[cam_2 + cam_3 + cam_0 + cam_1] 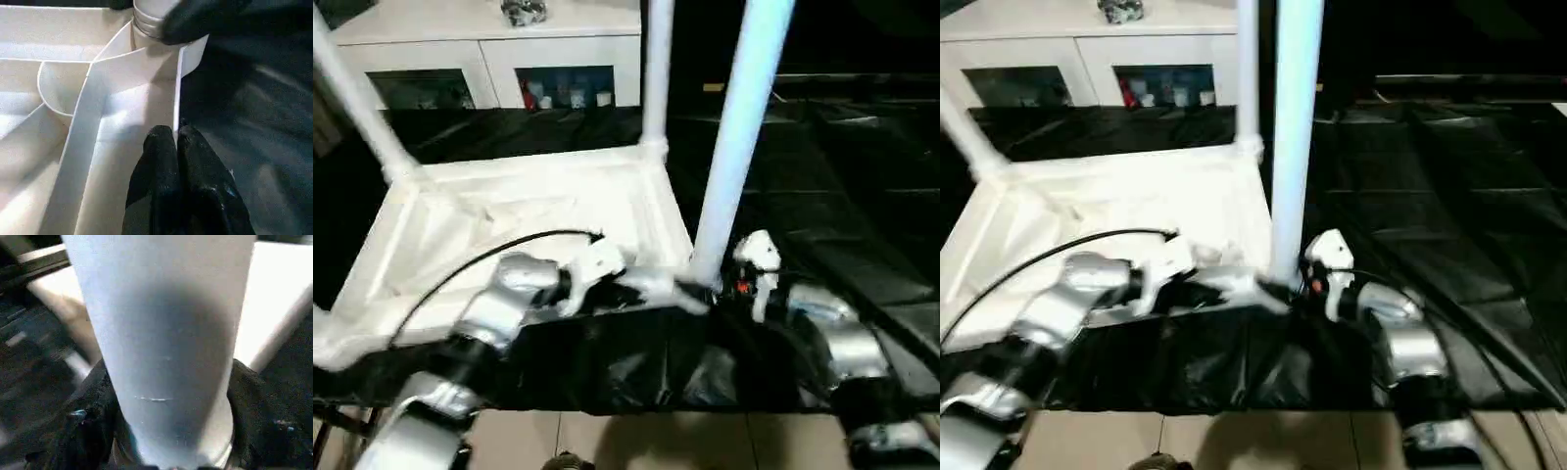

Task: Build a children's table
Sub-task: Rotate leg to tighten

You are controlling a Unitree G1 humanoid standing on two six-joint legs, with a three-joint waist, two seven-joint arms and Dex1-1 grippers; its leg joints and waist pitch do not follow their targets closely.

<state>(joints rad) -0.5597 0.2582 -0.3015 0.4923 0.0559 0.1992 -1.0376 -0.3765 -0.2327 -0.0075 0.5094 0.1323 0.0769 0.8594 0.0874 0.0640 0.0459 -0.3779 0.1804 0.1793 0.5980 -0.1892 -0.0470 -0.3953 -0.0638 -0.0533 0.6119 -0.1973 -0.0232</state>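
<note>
Right now I see the tabletop (524, 220) lying upside down, ribs up, on the black-covered desk (1449, 215), with legs standing in its sockets. My right gripper (166, 431) has its jaws closed around the near-right leg (1295, 137) low down, just above its corner socket; that leg stands upright. My left gripper (176, 147) has its jaws pinched narrow on the tabletop's thin side wall, close to that same corner. Two more legs, the far-right leg (656, 69) and the far-left leg (352, 98), rise from their corners. Behind the desk stands a white cabinet (489, 44) with glass doors.
</note>
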